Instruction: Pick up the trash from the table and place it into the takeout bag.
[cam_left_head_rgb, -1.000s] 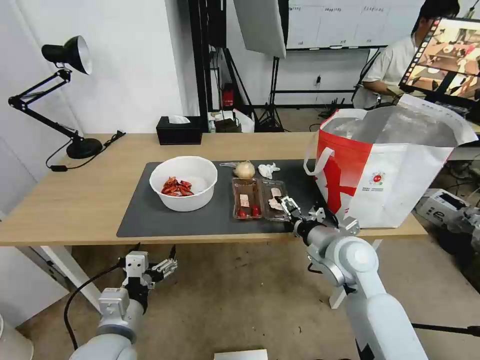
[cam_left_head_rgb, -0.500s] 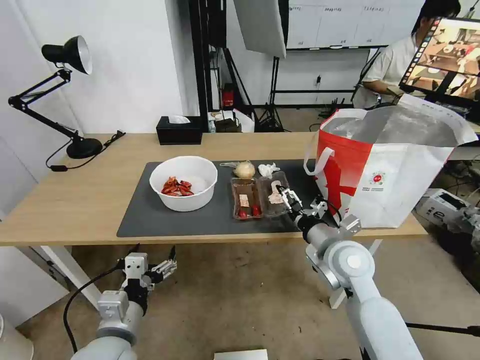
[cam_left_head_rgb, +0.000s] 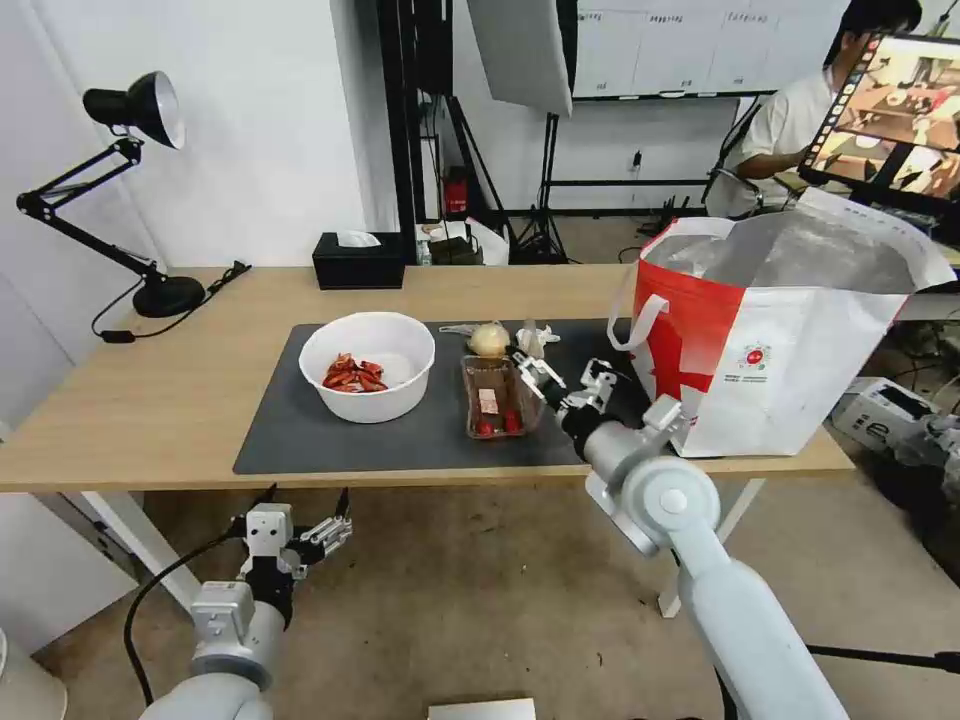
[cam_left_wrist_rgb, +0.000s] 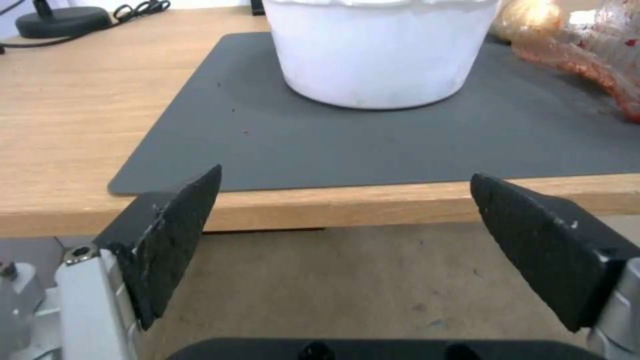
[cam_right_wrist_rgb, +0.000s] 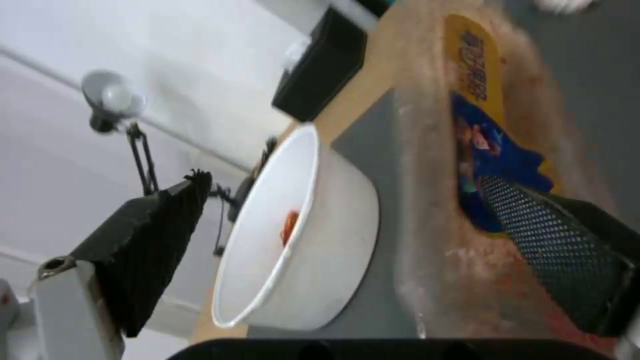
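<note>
1. Left claw (cam_left_head_rgb: 322, 527) hangs below the counter's front edge, lower left of the head view, its fingers (cam_left_wrist_rgb: 170, 230) spread apart on nothing.
2. White bowl (cam_left_head_rgb: 367, 365) with red scraps sits left of centre on the grey mat (cam_left_head_rgb: 300, 430).
3. Clear tray (cam_left_head_rgb: 493, 396) lies mid-frame, its long axis running from the counter's (cam_left_head_rgb: 150, 400) near edge toward the far one; in the right wrist view one side looks tipped up.
4. Right claw (cam_left_head_rgb: 565, 375) is at the tray's right side, fingers (cam_right_wrist_rgb: 560, 265) spread apart, one against the tray.
5. Wrapped onion (cam_left_head_rgb: 489, 339) and tissue (cam_left_head_rgb: 533, 338) lie just beyond.
6. Takeout bag (cam_left_head_rgb: 790, 330) stands upright at right, mouth open upward.
</note>
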